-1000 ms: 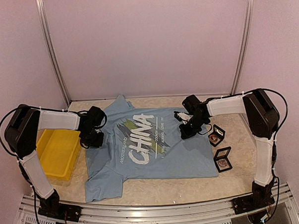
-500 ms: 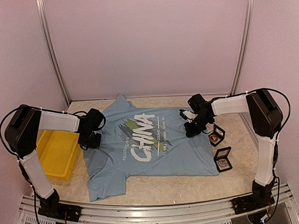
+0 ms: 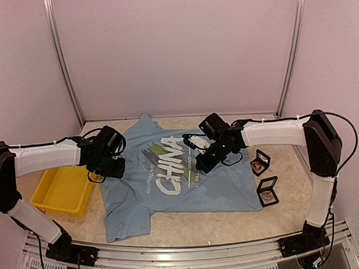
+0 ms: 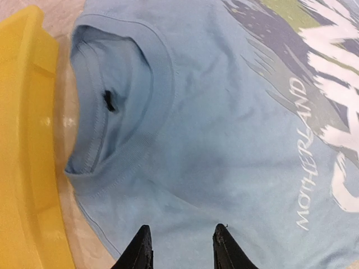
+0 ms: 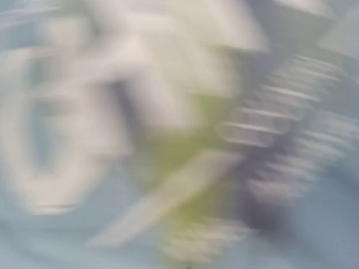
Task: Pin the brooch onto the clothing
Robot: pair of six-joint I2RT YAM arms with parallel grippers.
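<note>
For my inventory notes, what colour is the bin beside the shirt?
Yellow; the bin shows best in the top view.

Pretty sure this is a robotics lab booth I'm driving, some kind of test cell. Bare pale walls [image 3: 176, 51] close it in on three sides, with slim metal posts [image 3: 63, 68] running up the back corners. Along the near edge there's an aluminium rail [image 3: 185, 259], and the left arm [image 3: 46, 157] and right arm [image 3: 274, 130] are bolted to it. The table [image 3: 189, 226] has a stone-look top that fills the booth floor. The stuff on it looks staged: a T-shirt [image 3: 217, 189] spread flat, a yellow plastic bin [image 3: 63, 190] beside it, and small display boxes [image 3: 267, 191] on the other side.
</note>
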